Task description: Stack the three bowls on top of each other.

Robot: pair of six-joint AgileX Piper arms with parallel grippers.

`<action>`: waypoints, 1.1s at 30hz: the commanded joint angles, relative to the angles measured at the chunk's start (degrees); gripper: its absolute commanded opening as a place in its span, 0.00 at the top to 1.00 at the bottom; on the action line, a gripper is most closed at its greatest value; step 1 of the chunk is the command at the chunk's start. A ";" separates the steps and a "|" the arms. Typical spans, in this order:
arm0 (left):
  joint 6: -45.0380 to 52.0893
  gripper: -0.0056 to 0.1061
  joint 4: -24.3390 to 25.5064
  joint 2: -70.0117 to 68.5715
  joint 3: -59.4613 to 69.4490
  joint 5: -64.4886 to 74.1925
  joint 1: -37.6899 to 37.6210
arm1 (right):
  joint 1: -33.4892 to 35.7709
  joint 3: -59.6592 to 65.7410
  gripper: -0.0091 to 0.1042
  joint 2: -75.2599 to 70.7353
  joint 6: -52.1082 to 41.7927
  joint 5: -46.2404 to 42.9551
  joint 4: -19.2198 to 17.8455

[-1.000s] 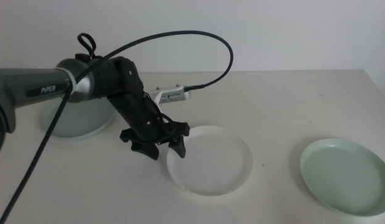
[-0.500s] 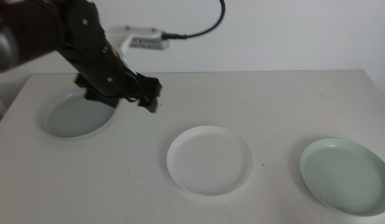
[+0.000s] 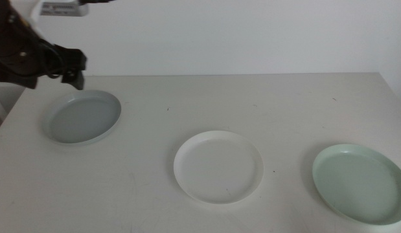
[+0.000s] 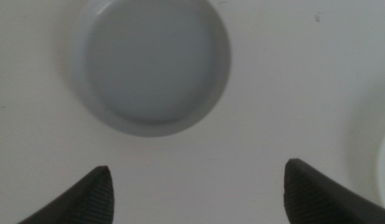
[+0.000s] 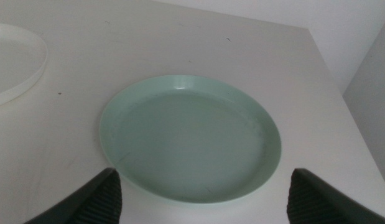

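— Middle view first: what is found nearest the camera?
— The white bowl (image 3: pixel 217 166) is seen at the front centre of the table (image 3: pixel 252 97), with the mint green bowl (image 3: pixel 360 182) well apart from it on the right side. Both are lying flat, and nothing is stacked on either.

— And farther back?
— The grey-blue bowl (image 3: pixel 83 116) is set at the left, deeper on the table and apart from the other two. The left gripper (image 3: pixel 65 68) is held high above the table's left side, on the near side of that bowl and not touching it.

— How are the fingers held?
— In the left wrist view the left gripper's fingers (image 4: pixel 92 194) are spread wide with nothing between them, and the grey-blue bowl (image 4: pixel 153 65) is seen on the table beyond them. The right gripper (image 5: pixel 201 196) is kept short of the mint green bowl (image 5: pixel 189 135), its fingers (image 5: pixel 86 199) likewise parted and empty.
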 commanded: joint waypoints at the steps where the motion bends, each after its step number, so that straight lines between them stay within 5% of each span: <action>1: 2.14 0.01 -1.58 -1.30 -2.24 -2.30 2.93 | -0.40 -0.13 0.31 -1.52 -0.59 -4.42 -0.20; 16: 19.25 0.01 -17.13 18.23 -12.75 -4.62 17.25 | -0.40 -0.13 0.31 -1.52 -0.59 -4.42 -0.20; 33: 20.86 0.01 -16.64 36.03 -23.73 -8.71 18.99 | -0.40 -0.13 0.31 -1.52 -0.59 -4.42 -0.20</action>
